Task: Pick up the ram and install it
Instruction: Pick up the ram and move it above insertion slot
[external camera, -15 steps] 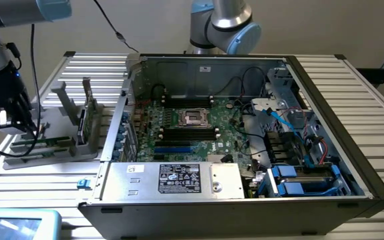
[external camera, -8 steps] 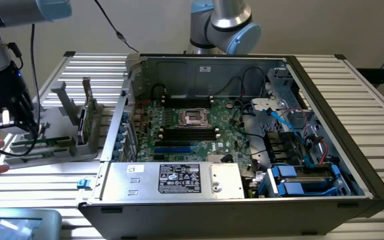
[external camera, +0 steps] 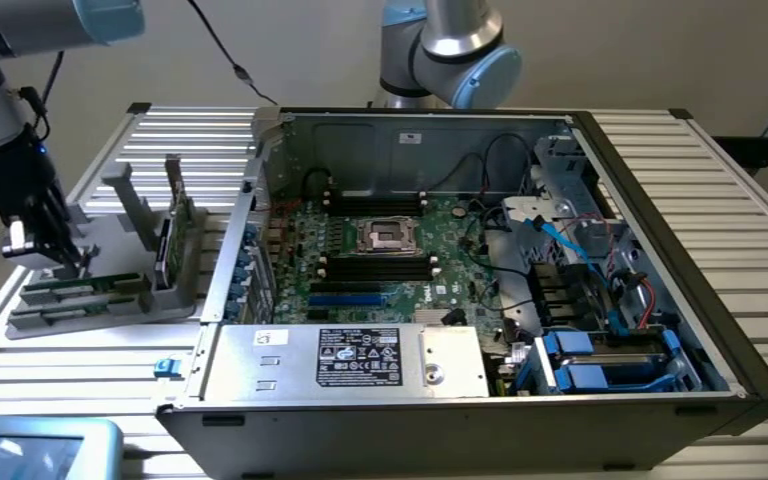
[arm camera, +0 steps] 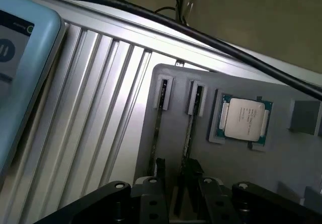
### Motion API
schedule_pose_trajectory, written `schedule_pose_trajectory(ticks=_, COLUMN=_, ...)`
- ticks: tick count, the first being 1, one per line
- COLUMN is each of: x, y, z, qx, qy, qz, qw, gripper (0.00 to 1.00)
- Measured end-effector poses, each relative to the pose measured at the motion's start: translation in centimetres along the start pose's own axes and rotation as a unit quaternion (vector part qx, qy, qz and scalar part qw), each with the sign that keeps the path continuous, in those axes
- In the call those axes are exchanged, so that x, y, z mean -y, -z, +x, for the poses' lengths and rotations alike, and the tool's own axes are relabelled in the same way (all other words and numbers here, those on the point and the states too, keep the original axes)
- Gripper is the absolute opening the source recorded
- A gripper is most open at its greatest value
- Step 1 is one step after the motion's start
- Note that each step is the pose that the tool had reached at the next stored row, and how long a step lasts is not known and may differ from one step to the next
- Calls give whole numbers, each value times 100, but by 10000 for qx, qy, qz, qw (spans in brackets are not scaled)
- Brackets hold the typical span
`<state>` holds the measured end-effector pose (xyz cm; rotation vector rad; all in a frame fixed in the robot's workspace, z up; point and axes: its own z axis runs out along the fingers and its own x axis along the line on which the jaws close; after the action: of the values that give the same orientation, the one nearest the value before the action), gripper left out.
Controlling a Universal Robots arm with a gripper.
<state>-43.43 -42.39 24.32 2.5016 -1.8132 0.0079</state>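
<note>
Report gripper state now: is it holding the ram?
Gripper: open, holding nothing; poised over the ram standing in the grey holder.

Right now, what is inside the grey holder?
Two ram sticks stand on edge in slots of the holder, with a processor in a recess beside them. The open gripper covers the sticks' near ends.
</note>
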Motion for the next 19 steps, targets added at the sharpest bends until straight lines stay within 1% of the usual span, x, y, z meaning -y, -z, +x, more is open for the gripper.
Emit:
schedule_pose_trajectory(ticks=5, x=-11, y=-90, z=-4, qx=0, qy=4, qz=0, qw=10000, gripper=30)
schedule_pose_trajectory(ticks=8, x=-19, y=-142, z=-8, qx=3, qy=-71, qz=-1, qw=10000, gripper=30)
schedule_pose_trajectory(ticks=11, x=-23, y=-154, z=2, qx=5, qy=-141, qz=-4, qw=9999, gripper=30)
schedule_pose_trajectory(ticks=19, x=-58, y=-180, z=107, qx=7, qy=-202, qz=-7, qw=9998, gripper=30)
